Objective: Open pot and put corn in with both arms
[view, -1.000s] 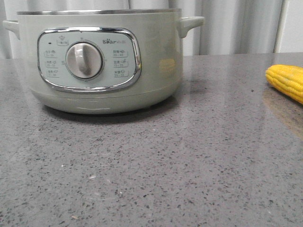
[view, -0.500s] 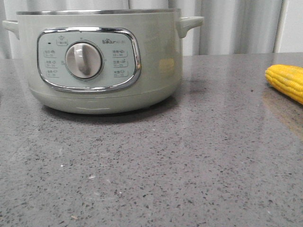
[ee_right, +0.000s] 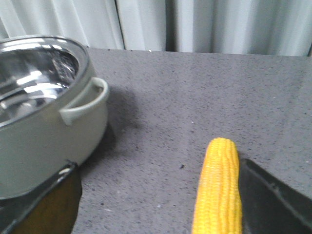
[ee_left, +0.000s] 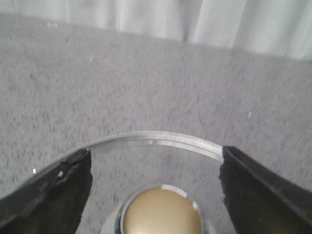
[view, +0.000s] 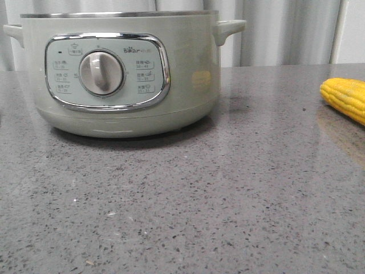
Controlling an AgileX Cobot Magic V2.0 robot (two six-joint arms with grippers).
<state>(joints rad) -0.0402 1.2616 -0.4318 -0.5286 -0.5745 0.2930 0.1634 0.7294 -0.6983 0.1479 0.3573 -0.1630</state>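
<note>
The pale green pot [view: 120, 74] stands at the back left of the grey table, its dial panel facing me; it also shows in the right wrist view [ee_right: 44, 107], open, with a shiny steel inside. The yellow corn [view: 345, 98] lies at the table's right edge. In the right wrist view the corn [ee_right: 219, 190] lies between my right gripper's [ee_right: 161, 204] spread fingers, close to one finger. My left gripper [ee_left: 156, 190] is open, its fingers wide on either side of the gold knob [ee_left: 161, 217] of a glass lid [ee_left: 161, 141]. Neither gripper shows in the front view.
The glass lid lies away from the pot, over grey table surface seen through the glass. Pale curtains [view: 285, 31] hang behind the table. Bare grey stone top [view: 188, 200] lies between the pot and the corn.
</note>
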